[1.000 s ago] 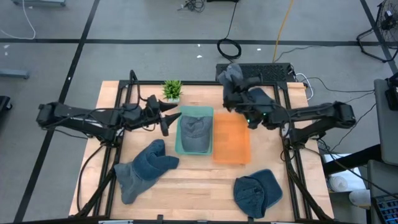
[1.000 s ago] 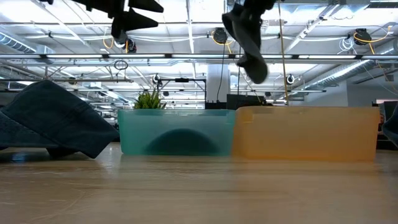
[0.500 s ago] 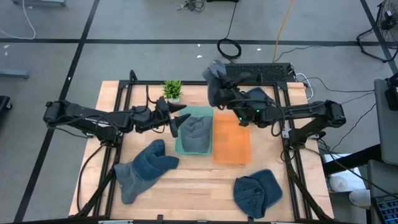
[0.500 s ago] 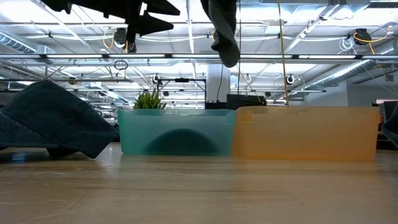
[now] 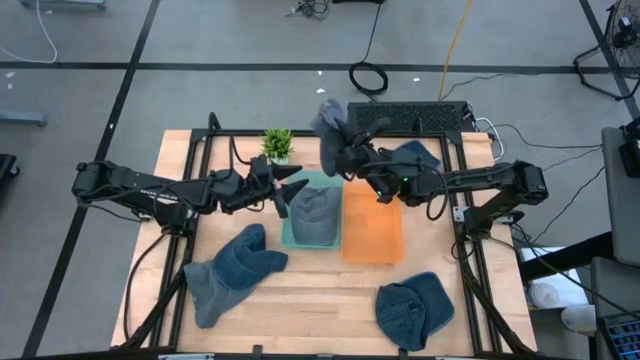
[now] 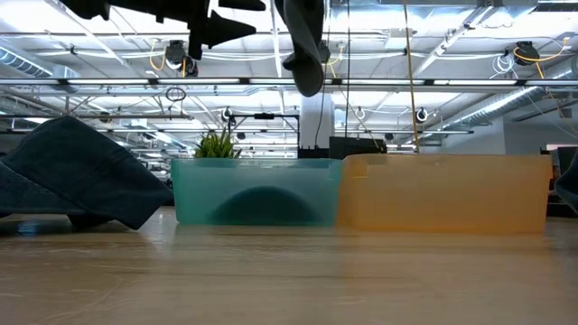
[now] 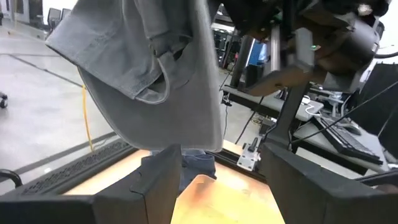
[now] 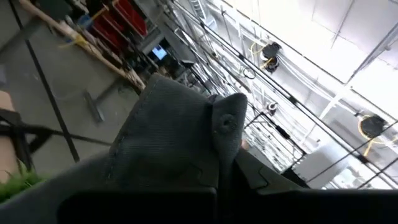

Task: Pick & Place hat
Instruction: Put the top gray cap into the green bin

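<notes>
The counter (image 5: 300,300) is a light wooden top with a black metal frame around it, and it stands on a grey floor crossed by dark lines. In the middle sit two bins side by side: a green bin (image 5: 312,212) on the left with a grey hat (image 5: 312,210) resting inside, and an orange bin (image 5: 372,225) touching it on the right. A little green plant (image 5: 277,144) stands at the far edge. A blue hat (image 5: 232,272) lies on the near left of the counter, and another blue hat (image 5: 413,308) lies near the right corner. The right gripper (image 5: 345,150) is pressed together on a grey hat (image 5: 330,125), which hangs high in the air over the far side of the green bin. The left gripper (image 5: 290,190) floats over the left edge of the green bin with its fingers spread and nothing in them. Behind the counter, cables (image 5: 368,76) lie on the floor. Across the room there are ceiling pipes and bright lights (image 6: 452,54).
</notes>
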